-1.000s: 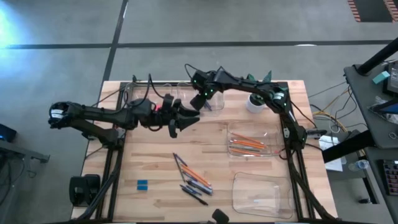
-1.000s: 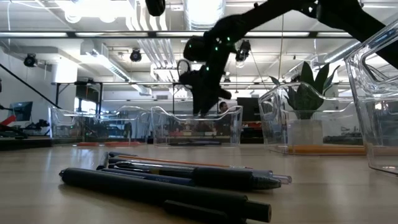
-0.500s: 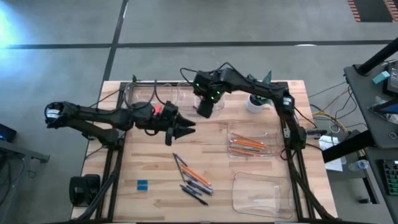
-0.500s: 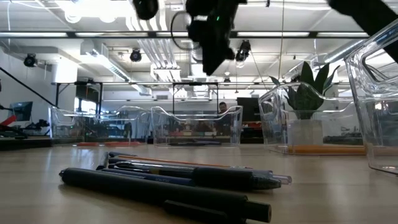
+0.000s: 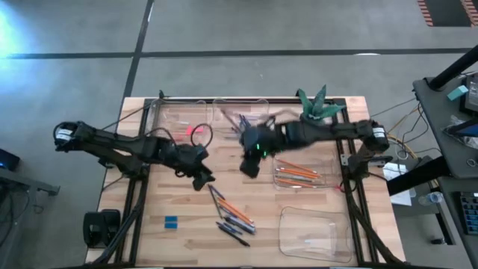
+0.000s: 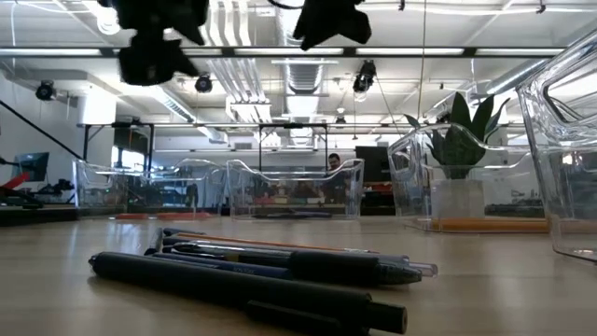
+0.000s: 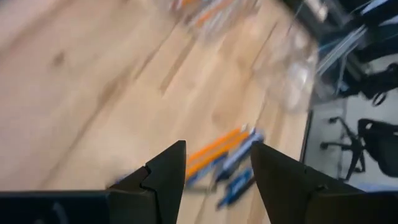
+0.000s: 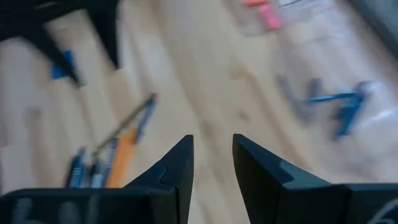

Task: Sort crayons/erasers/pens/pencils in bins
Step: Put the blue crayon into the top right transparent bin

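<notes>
Potted plant (image 5: 317, 104) on wooden table (image 5: 179, 202)

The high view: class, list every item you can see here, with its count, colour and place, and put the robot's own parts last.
Bins: four, clear; two along the far edge, two on the right.
Pencils and pens: loose pile, orange and dark, table centre-front; more orange pencils in a right bin.
Erasers: two blue, front left of the table; pink in the far-left bin.
Plant: one, green, far right.
Left gripper: open, above the pile.
Right gripper: empty, mid-table.
</notes>
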Available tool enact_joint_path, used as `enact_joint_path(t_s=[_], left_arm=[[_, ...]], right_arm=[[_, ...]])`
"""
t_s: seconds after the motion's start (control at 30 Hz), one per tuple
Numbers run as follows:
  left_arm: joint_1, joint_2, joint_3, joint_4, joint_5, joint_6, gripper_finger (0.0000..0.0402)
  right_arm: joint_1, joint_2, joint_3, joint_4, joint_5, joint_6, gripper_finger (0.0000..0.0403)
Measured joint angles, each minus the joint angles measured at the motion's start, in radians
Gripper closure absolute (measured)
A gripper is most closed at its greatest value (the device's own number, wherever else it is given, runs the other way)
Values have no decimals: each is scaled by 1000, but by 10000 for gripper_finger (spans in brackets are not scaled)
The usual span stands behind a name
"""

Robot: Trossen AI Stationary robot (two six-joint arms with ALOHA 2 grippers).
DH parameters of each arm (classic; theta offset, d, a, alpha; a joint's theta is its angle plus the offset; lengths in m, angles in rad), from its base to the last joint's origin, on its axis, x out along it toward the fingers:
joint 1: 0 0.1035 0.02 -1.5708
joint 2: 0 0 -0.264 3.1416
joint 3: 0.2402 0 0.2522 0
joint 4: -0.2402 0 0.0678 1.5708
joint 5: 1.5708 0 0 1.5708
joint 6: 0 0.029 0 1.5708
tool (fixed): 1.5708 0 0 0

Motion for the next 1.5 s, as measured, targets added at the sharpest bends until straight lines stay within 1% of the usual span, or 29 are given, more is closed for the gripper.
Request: enact_joint_path(t_s=[0.13,0.23,0.33,0.47,0.67,0.77,0.87,1.03,1.17,1.27,1.4,1.5], left_arm=[[-71,-2,-10,-103,1,-139,233],[-142,-12,-14,-159,1,-270,233],[-221,-14,-14,-201,3,-388,233],[-313,-16,-14,-197,3,-571,233],[-415,-20,-13,-191,4,-769,233],[-458,-21,-8,-190,3,-819,233],[-493,-21,-7,-191,4,-831,233],[-516,-22,-7,-192,4,-829,233],[-537,-27,-7,-192,8,-792,233],[-556,-33,-7,-194,8,-773,233],[-585,-45,-11,-203,8,-769,233],[-608,-54,-11,-203,5,-750,233]], right_arm=[[79,-2,-124,208,0,6,300],[110,21,-182,353,1,8,300],[122,58,-214,416,1,43,300],[122,120,-220,425,-9,157,300],[126,205,-205,425,-16,187,300],[126,236,-204,424,-20,211,296],[126,272,-196,424,-69,263,282],[126,360,-124,435,-89,281,252],[121,451,-8,397,-89,316,238],[116,520,112,296,-81,325,237],[110,624,274,120,-9,324,243],[107,690,379,60,-9,311,250]])
